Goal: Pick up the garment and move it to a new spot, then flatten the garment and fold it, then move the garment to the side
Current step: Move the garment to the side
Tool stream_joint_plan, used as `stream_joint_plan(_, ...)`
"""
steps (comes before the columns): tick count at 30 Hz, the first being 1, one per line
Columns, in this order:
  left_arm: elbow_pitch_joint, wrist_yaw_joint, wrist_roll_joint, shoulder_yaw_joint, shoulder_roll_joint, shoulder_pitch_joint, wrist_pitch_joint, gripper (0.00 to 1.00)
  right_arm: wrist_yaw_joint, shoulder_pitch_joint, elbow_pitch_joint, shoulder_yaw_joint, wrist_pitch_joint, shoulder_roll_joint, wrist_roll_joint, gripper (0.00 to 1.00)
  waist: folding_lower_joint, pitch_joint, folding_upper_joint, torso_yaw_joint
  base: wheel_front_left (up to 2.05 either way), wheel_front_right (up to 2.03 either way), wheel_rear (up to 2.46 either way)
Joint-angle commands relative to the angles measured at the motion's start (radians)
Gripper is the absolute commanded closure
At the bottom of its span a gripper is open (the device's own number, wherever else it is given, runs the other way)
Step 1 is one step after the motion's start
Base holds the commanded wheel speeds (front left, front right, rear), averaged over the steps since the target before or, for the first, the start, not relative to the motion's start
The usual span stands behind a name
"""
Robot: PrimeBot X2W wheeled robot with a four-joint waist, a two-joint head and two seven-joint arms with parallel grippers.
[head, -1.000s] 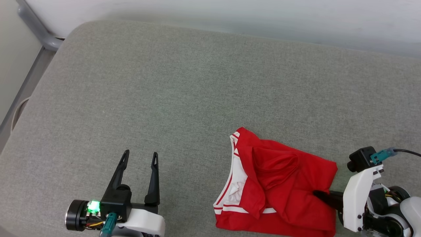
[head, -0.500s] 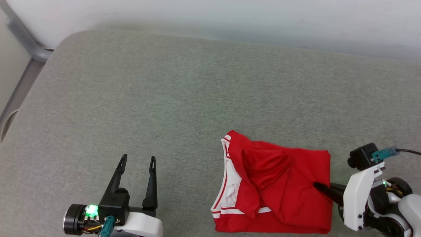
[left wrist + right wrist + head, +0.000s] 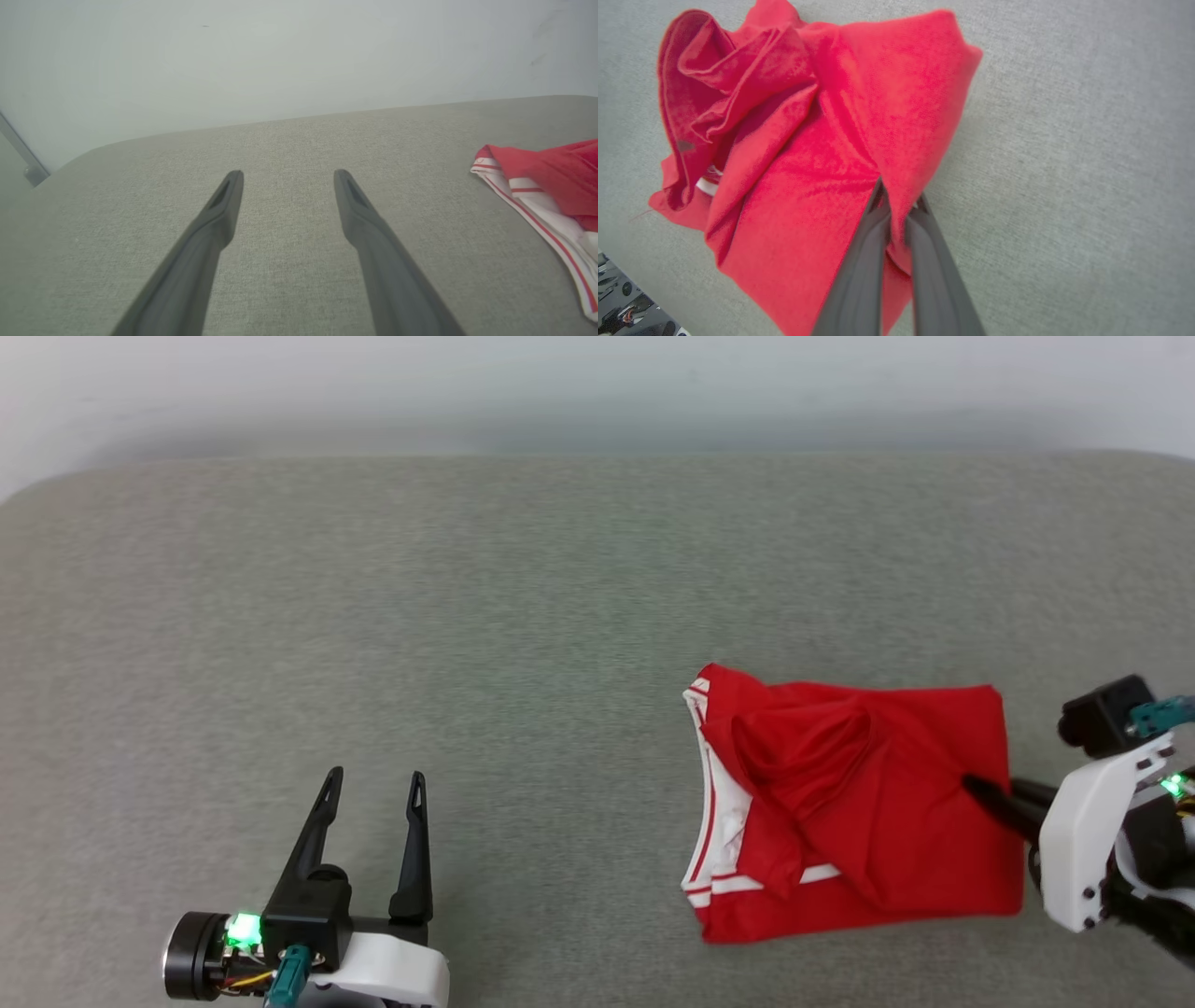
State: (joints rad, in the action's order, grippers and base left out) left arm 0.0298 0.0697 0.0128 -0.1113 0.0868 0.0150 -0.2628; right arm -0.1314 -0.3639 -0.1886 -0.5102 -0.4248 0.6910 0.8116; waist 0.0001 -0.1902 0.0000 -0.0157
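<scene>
The garment [image 3: 868, 812] is a red shirt with white, red-striped trim, lying folded into a rough rectangle on the grey cushion, right of centre. My right gripper [image 3: 976, 789] comes in from the right and is shut on the garment's right edge; the right wrist view shows its two fingers pinching a red fold [image 3: 896, 196] of the garment [image 3: 822, 140]. At the lower left my left gripper [image 3: 373, 784] stands open and holds nothing, well clear of the cloth. In the left wrist view its fingers [image 3: 224, 200] spread over bare cushion, with the garment's trimmed edge [image 3: 537, 191] at the right.
The grey fabric cushion [image 3: 467, 616] spreads wide to the left of and behind the garment. A pale wall [image 3: 597, 383] runs along its far edge. A grey metal frame part [image 3: 23, 158] shows at the far left of the left wrist view.
The head camera has swung right, so the frame left the picture. The garment, still in my right gripper, lies flatter and squarer. The left gripper stays open.
</scene>
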Motion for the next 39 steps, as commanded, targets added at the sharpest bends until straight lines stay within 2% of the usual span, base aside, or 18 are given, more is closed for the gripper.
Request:
stream_joint_plan(1, -0.005, 0.002, 0.001, 0.007, 0.006, -0.01, -0.002, 0.0, 0.002, -0.026, 0.002, 0.004, 0.008, 0.011, -0.011, 1.0, -0.0001, -0.019, 0.0, -0.052, 0.0, 0.0, 0.0)
stream_joint_plan(7, -0.014, 0.004, -0.003, 0.015, 0.013, -0.029, -0.002, 0.0, 0.002, -0.082, -0.006, 0.024, 0.016, 0.048, -0.035, 1.0, -0.0001, -0.05, 0.0, -0.112, 0.0, 0.0, 0.0)
stream_joint_plan(14, -0.043, 0.0, -0.008, 0.028, 0.027, -0.067, -0.002, 0.0, 0.002, -0.157, -0.023, 0.044, 0.006, 0.123, -0.102, 1.0, -0.0001, -0.12, 0.0, -0.143, 0.0, 0.0, 0.0)
stream_joint_plan(24, -0.128, 0.01, -0.026, 0.033, 0.057, -0.135, -0.002, 0.0, 0.002, -0.237, -0.121, 0.206, -0.021, 0.215, -0.176, 1.0, -0.0001, -0.278, 0.0, -0.14, 0.0, 0.0, 0.0)
stream_joint_plan(35, -0.208, 0.028, -0.035, 0.019, 0.078, -0.185, -0.002, 0.0, 0.002, -0.304, -0.288, 0.413, -0.032, 0.228, -0.264, 1.0, -0.0001, -0.389, 0.0, -0.123, 0.0, 0.0, 0.0)
stream_joint_plan(39, -0.22, 0.038, -0.035, 0.008, 0.08, -0.195, -0.002, 0.0, 0.002, -0.317, -0.336, 0.482, -0.04, 0.198, -0.299, 1.0, -0.0001, -0.405, 0.0, -0.113, 0.0, 0.0, 0.0)
